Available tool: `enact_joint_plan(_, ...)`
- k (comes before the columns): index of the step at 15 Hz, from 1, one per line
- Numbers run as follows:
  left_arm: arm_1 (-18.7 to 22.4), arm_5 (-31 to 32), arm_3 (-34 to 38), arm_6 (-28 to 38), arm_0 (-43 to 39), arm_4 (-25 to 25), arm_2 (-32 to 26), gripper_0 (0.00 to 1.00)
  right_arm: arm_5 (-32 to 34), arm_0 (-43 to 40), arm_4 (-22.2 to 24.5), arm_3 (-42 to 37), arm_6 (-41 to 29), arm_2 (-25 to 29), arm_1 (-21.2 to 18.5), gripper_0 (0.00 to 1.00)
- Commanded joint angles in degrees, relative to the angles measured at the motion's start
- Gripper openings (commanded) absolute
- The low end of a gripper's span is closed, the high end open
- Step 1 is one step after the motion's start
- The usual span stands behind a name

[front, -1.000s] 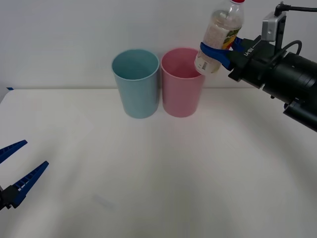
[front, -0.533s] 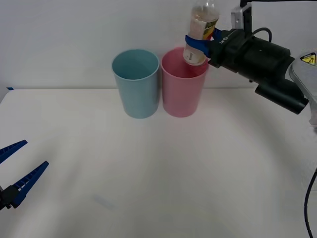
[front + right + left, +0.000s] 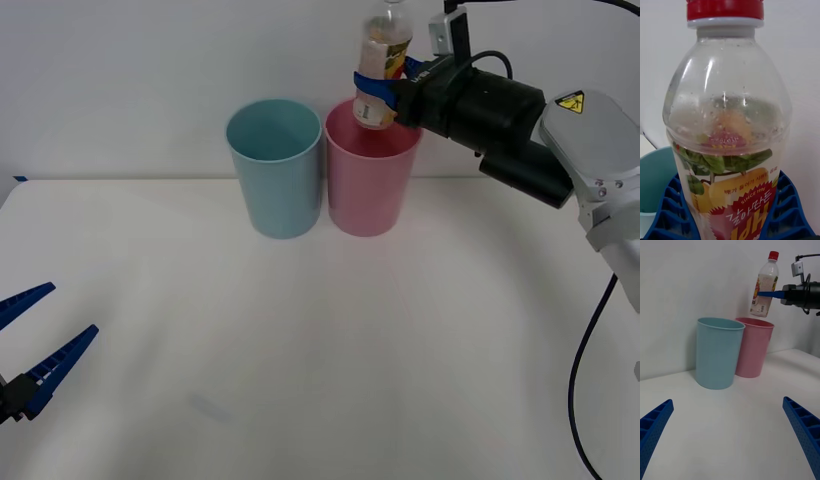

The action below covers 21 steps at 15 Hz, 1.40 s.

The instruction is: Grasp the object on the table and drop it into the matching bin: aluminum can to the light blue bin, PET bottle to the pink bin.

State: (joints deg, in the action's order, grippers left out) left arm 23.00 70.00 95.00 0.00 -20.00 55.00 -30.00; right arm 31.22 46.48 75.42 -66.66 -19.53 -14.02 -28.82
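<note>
The PET bottle hangs in the air above the open mouth of the pink bin, nearly upright with a slight tilt, its red cap uppermost and its base just over the bin's rim. Its pale label carries fruit and leaf artwork. The right hand is clamped on the bottle's middle, one blue ribbed finger on each side of the label, with the black arm reaching in from the right side of the front view. The pink bin stands on the white table near its far edge, against a plain white wall; the light blue bin stands just beside it on the robot's left, the two nearly touching. The left hand waits well above the near left part of the table, well apart from the bins, its blue fingers spread wide and holding nothing.
</note>
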Motion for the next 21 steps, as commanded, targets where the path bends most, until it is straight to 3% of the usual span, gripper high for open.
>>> enact_joint_plan(1,0.00,0.00,0.00,0.00,0.00,0.00,0.00,1.00,0.07,0.02,-0.01,0.04,0.11,-0.04,-0.01,0.11)
enact_joint_plan(2,0.00,0.00,0.00,0.00,0.00,0.00,0.00,1.00,0.07,0.02,-0.01,0.04,0.37,0.05,-0.01,0.63)
enact_joint_plan(3,0.00,0.00,0.00,0.00,0.00,0.00,0.00,1.00,0.07,0.02,-0.09,0.04,0.46,-0.04,-0.01,1.00)
enact_joint_plan(8,0.00,0.00,0.00,0.00,0.00,0.00,0.00,1.00,0.86,-0.51,-2.03,-0.84,1.07,0.05,-0.63,1.00)
enact_joint_plan(10,0.00,0.00,0.00,0.00,0.00,0.00,0.00,1.00,1.21,-3.15,-3.96,-5.06,1.16,0.05,-2.30,1.00)
enact_joint_plan(14,0.00,0.00,0.00,0.00,0.00,0.00,0.00,1.00,3.14,-11.50,-6.86,-14.99,1.16,2.42,-5.81,1.00)
enact_joint_plan(21,0.00,0.00,0.00,0.00,0.00,0.00,0.00,1.00,11.49,-29.43,-11.61,-30.20,2.92,12.35,-9.51,1.00)
